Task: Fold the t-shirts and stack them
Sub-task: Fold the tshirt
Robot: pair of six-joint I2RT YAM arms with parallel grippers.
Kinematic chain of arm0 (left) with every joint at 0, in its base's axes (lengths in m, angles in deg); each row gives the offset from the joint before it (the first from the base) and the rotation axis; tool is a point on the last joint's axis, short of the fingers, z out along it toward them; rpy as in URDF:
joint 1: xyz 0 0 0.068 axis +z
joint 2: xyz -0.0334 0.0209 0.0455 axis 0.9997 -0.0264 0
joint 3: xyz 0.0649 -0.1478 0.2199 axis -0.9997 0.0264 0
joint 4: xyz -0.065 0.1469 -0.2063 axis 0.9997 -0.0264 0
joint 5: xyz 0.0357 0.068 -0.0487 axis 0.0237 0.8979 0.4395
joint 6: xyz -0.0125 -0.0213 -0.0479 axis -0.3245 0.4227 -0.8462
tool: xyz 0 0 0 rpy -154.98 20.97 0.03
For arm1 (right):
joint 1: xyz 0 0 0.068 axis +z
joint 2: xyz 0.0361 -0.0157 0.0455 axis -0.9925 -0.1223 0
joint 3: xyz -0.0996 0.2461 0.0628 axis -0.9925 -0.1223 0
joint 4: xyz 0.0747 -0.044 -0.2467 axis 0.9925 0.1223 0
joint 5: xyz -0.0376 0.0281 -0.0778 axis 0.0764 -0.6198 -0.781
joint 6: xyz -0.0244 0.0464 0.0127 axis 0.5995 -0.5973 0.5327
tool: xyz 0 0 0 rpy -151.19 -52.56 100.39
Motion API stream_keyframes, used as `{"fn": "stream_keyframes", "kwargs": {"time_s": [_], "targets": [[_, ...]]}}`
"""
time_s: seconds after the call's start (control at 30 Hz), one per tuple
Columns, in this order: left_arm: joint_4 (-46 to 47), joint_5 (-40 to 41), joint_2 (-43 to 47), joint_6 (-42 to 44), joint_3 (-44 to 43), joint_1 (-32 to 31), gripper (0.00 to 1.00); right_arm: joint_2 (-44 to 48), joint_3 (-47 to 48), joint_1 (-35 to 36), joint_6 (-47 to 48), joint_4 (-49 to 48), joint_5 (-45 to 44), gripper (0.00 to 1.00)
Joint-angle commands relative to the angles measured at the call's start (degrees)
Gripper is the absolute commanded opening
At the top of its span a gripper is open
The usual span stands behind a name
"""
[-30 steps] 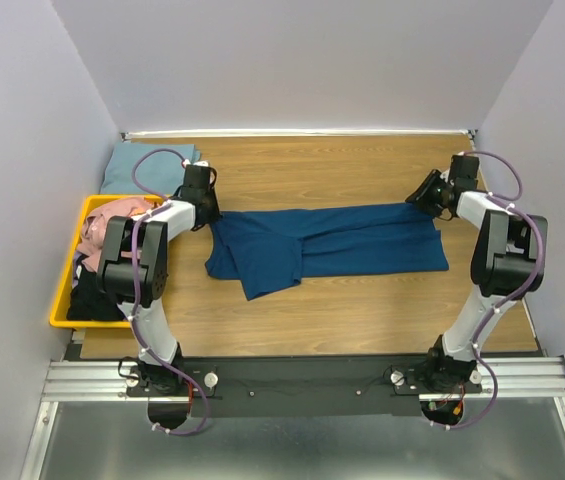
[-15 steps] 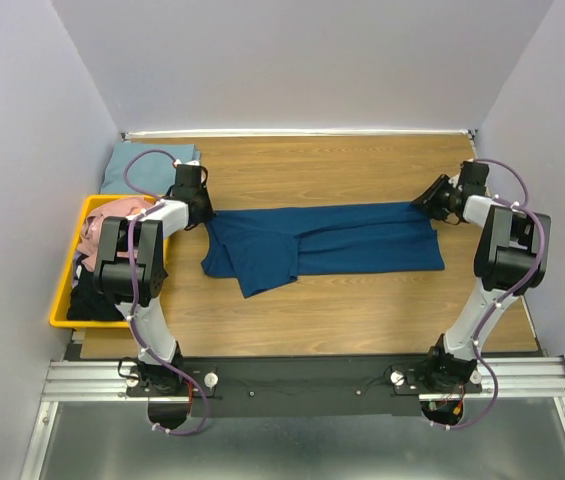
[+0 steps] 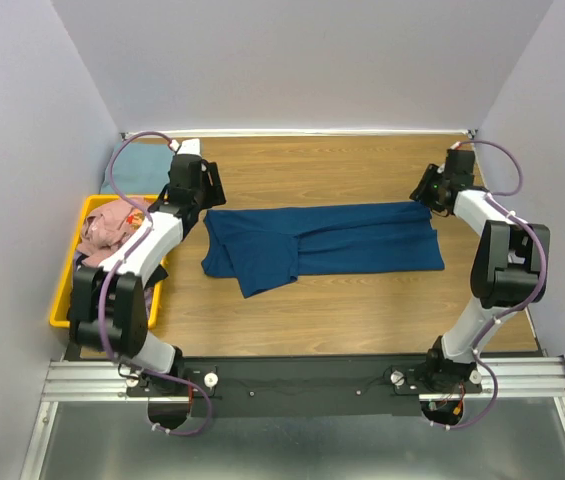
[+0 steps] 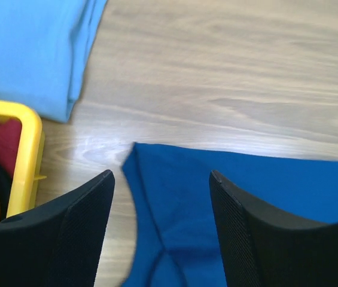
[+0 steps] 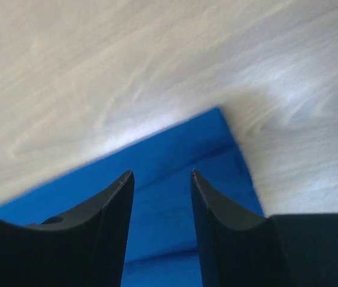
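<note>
A dark blue t-shirt [image 3: 332,240] lies folded into a long band across the middle of the table. Its left end bunches forward. My left gripper [image 3: 200,192] hovers open just above the shirt's back left corner [image 4: 246,197], with nothing between its fingers [image 4: 76,221]. My right gripper [image 3: 428,192] is over the back right corner of the shirt [image 5: 157,167], jaws apart and empty. A pale grey-blue t-shirt [image 3: 134,165] lies folded at the back left [image 4: 31,48]. Pink [image 3: 107,225] and black [image 3: 87,290] t-shirts are heaped in the bin.
The yellow plastic bin [image 3: 59,300] stands along the left edge, and its corner [image 4: 28,125] shows just left of my left gripper. Grey walls close in the back and both sides. Bare wood lies in front of and behind the blue shirt.
My left gripper has opened, let go of the shirt's left corner and moved up and back. The shirt's left end settled flat. My right gripper rose slightly.
</note>
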Motion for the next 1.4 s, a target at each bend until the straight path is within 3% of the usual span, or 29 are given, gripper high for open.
{"fn": "stream_keyframes", "kwargs": {"time_s": [0.0,0.37,0.77,1.37], "targets": [[-0.4,6.0,9.0,2.7,3.0,-4.0,0.75,-1.6,3.6,4.7,6.2,6.2,-7.4,0.50],[3.9,10.1,26.5,6.8,18.0,-7.6,0.80,-8.5,12.5,17.9,10.0,12.1,-6.6,0.53],[3.4,10.0,23.2,7.5,15.3,-7.7,0.80,-16.0,17.9,24.7,9.3,19.2,-8.9,0.53],[3.3,9.5,22.9,7.6,15.3,-7.7,0.79,-10.0,12.8,28.1,9.5,26.2,-12.0,0.53]]}}
